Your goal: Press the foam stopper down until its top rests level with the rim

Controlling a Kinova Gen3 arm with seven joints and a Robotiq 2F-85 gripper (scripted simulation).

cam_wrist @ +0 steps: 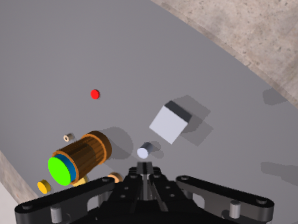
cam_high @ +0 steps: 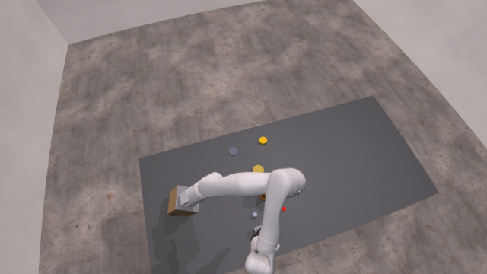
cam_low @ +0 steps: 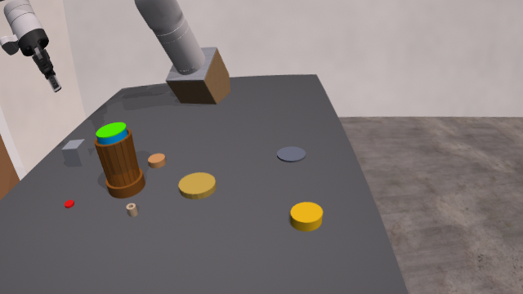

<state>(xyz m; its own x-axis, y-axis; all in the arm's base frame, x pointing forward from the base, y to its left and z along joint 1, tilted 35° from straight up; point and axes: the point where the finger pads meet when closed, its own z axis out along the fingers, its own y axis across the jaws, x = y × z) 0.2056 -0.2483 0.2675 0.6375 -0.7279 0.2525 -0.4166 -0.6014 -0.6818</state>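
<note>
A brown ribbed jar [cam_low: 120, 167] stands upright on the dark table. A blue foam stopper with a green top [cam_low: 111, 131] sticks up above its rim. The jar also shows in the wrist view [cam_wrist: 83, 157], with the green top [cam_wrist: 60, 169] facing the camera. In the top view the arm hides most of the jar; only an orange edge [cam_high: 262, 197] shows. My gripper [cam_low: 54, 83] is shut and empty, high above the table's left edge, well away from the jar. Its closed fingertips show in the wrist view [cam_wrist: 145, 171].
Near the jar lie a grey cube [cam_low: 73, 149], a small orange disc [cam_low: 157, 160], a tan ring [cam_low: 131, 209] and a red dot [cam_low: 69, 203]. Farther off are a mustard disc [cam_low: 197, 184], a yellow disc [cam_low: 306, 216] and a grey disc [cam_low: 291, 153]. The arm's base block [cam_low: 200, 78] stands at the back.
</note>
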